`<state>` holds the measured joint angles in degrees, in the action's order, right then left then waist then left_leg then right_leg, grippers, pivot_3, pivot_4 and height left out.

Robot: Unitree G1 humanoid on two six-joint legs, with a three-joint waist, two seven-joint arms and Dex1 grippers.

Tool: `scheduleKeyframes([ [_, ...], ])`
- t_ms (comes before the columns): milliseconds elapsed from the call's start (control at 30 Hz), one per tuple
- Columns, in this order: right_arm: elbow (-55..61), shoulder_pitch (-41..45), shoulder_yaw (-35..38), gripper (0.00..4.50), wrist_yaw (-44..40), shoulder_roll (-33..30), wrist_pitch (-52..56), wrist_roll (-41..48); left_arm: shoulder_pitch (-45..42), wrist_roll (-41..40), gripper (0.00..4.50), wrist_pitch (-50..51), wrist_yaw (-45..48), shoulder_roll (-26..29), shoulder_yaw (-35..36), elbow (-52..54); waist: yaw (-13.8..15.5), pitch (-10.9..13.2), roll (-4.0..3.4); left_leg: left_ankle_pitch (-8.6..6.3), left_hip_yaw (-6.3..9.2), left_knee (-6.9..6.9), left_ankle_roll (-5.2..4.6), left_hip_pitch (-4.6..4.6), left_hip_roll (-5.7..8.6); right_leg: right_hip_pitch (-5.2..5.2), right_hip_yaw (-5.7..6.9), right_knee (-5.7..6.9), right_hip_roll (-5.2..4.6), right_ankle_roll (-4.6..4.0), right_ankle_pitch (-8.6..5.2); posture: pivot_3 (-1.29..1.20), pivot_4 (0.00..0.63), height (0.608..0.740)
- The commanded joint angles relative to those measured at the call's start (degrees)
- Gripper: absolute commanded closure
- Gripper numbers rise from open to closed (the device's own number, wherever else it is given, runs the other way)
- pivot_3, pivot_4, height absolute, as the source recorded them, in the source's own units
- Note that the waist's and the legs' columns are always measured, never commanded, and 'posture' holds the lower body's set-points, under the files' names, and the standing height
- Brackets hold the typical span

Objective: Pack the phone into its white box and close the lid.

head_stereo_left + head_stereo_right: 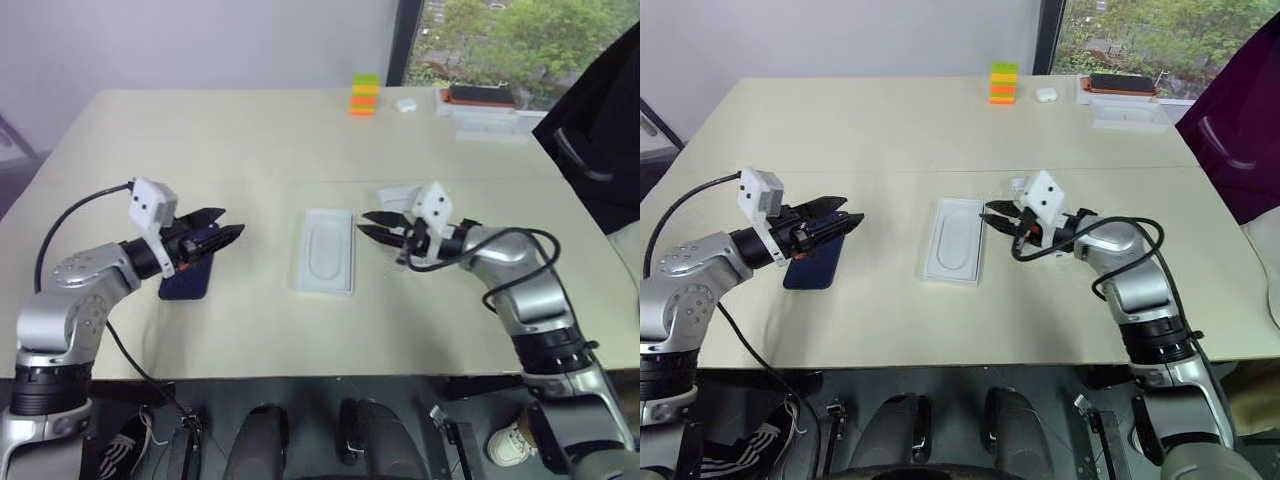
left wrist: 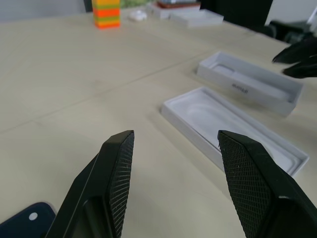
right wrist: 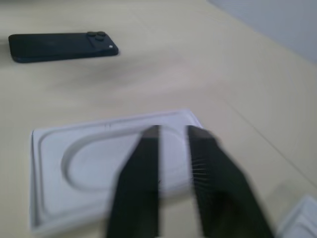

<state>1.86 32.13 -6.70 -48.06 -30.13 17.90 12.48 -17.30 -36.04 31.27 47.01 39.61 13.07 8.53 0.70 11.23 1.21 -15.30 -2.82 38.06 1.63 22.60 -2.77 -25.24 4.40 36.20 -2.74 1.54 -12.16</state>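
A: Left side first. What's there?
B: Left end effector (image 1: 845, 222) hangs well above the counter (image 1: 250, 140), fingers (image 2: 116, 173) spread apart, nothing between them. The phone (image 1: 812, 263) lies flat on the counter right under/behind it, dark navy, camera cluster visible in the right wrist view.
A: Touching it?
B: Can't tell from the head views; the left wrist view shows a phone corner low beside the fingers, no grip on it.
A: Centre?
B: White insert (image 1: 326, 250) w/ oval recess, lying flat, approx. midway between both arms, well apart from the phone.
A: Right side?
B: Right end effector (image 1: 368, 225) sits just right of the insert, pointing toward it. Fingers clenched, nearly together in the right wrist view, empty.
A: The white box?
B: Mostly hidden behind the right end effector in the head views; the left wrist view shows the white box (image 2: 247, 82) just beyond the insert, open side up, empty.
A: Back of counter?
B: Far edge, toward the right: coloured block stack (image 1: 364, 95), small white earbud-type case (image 1: 405, 104), then a white tray (image 1: 490, 125) w/ a dark item (image 1: 480, 95) behind it. A dark chair (image 1: 600, 120) shows at far right.
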Motion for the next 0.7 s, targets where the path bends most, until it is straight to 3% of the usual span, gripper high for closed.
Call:
scheduleKeyframes([
  [33, 0.13, 1.86, -4.29, 4.46, 4.11, 3.05, 0.53, -4.88, 2.96, -0.33, 1.65, -5.64, 4.98, 0.12, 2.49, 0.41, -0.08, 0.00, 0.00, 0.00, 0.00, -0.01, -0.01, 0.00, 0.00, -0.01, 0.00, 0.00, -0.01, 0.00, 0.00, 0.00, 0.150, 0.740],
  [467, -5.13, 4.70, -16.44, 4.46, 9.28, 10.05, 3.61, -17.86, 6.05, 2.69, 1.65, -9.17, 4.12, -1.25, 1.65, 0.80, -0.15, 0.00, 0.00, -0.01, 0.01, -0.04, -0.03, 0.04, -0.05, -0.10, 0.01, 0.06, 0.04, 0.00, 0.01, 0.00, 0.150, 0.740],
  [700, -6.81, 4.53, -21.32, 4.46, 5.45, 5.04, 1.53, -24.75, 6.39, 4.28, 1.65, -10.28, 3.72, -1.35, 0.97, 0.68, -0.10, -0.01, 0.01, -0.01, 0.03, -0.04, -0.03, 0.03, -0.05, -0.11, 0.02, 0.07, 0.05, 0.00, 0.01, 0.00, 0.150, 0.740],
])
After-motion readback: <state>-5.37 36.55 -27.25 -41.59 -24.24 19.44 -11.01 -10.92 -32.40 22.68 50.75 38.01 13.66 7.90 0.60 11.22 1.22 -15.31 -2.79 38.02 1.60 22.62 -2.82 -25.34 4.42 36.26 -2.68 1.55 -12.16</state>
